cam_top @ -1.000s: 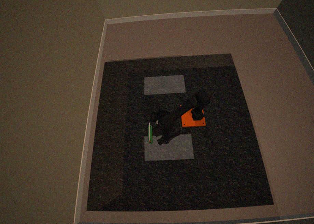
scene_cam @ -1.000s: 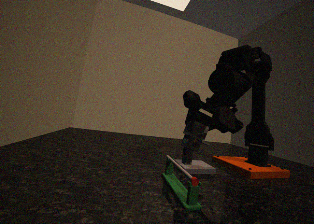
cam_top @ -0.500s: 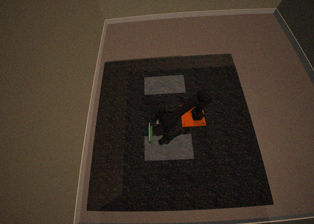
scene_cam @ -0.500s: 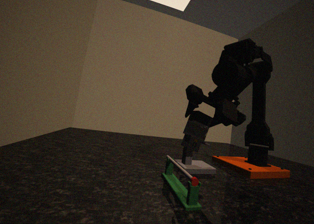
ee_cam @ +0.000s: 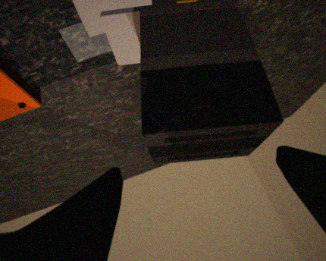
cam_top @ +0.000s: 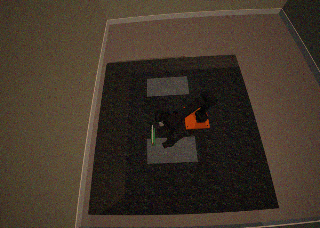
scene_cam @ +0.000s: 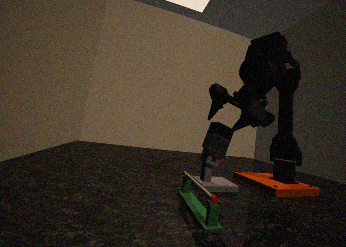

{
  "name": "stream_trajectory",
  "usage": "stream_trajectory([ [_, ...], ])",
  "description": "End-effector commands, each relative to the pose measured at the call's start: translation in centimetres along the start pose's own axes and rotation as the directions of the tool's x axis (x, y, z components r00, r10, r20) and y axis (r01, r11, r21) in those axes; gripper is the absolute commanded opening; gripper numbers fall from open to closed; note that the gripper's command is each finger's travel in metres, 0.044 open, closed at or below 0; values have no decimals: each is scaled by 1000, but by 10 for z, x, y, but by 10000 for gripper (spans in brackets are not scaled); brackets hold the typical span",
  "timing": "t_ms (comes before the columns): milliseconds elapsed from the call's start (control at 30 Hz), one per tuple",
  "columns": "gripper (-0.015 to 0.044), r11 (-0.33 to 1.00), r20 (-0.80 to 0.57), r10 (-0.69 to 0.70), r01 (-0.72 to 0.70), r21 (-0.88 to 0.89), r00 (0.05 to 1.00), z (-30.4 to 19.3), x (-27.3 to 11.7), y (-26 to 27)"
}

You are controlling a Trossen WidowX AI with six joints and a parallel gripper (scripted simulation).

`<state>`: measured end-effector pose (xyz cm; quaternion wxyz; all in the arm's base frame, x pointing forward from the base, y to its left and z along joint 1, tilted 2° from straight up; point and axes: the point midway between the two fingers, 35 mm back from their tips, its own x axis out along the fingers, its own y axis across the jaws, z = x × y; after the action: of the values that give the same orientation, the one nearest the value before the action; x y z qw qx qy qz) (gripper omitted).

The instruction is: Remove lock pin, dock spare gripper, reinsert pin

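The spare gripper, a dark block, leans over the pale mount, its lower end at the socket. How deep its spigot sits in the socket is hard to see. The lock pin, a pale rod with a red head, lies along the green rack, outside the socket. My gripper is wide open and empty. Its fingertips are near the spare gripper's upper end, one above it, the other beside its top corner. Whether that one touches is unclear.
The orange base plate of my arm is behind the mount, and its corner shows at left in the wrist view. The green rack stands close to the mount. Two grey patches mark the dark surface.
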<state>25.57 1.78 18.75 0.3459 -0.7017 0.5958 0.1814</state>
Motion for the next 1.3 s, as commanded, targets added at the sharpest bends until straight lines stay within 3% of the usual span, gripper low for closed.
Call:
stream_trajectory([
  [0, 440, 1000, 1, 0, 0, 1, 1000, -7, -7, 0],
  [1233, 440, 993, 81, -119, 119, 3, 990, -50, -39, -6],
  [1267, 414, 992, 84, -123, 123, 4, 989, -49, -40, -6],
])
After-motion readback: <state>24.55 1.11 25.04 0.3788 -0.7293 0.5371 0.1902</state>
